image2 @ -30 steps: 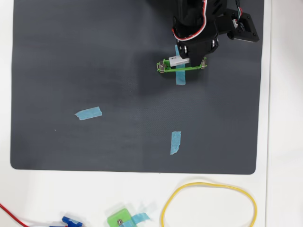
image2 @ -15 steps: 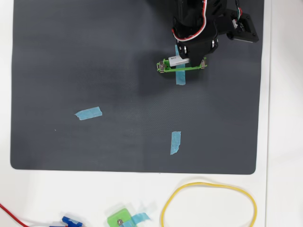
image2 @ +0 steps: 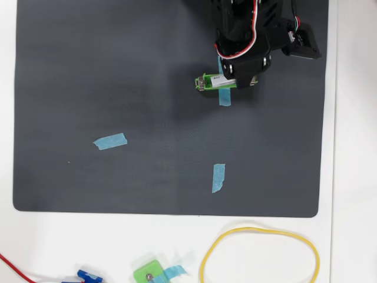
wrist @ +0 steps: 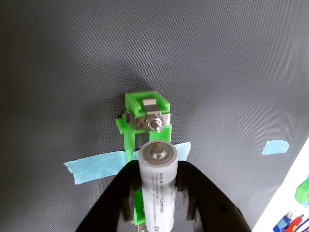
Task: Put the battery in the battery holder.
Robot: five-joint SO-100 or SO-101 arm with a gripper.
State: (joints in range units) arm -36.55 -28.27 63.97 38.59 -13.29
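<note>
While the seating isn't done yet, this looks like the home stretch. In the wrist view the battery (wrist: 157,186) sits clamped between the two black fingers of the gripper (wrist: 155,193), jaws narrow and snug on its sides, its nubbed metal end pointing at the far end of the battery holder (wrist: 145,118). That green frame lies right underneath and ahead, lined up lengthwise with the cell, and the silver screw (wrist: 153,122) on the far end post is just beyond the battery's tip. A blue tape strip (wrist: 99,164) crosses under the frame on the dark mat (wrist: 231,63).

From the overhead view the arm covers just part of the frame, and the left half of the battery holder (image2: 203,82), the tip of its right end plus a bit of white battery (image2: 228,82) peek out from under the gripper (image2: 235,79). So it's over the slot, maybe partly in, but I can't tell if it's touching the bottom.

My guess at what's left: press it down until it snaps between the end contacts, then let go and back off. Grab and carry, already handled.
</note>
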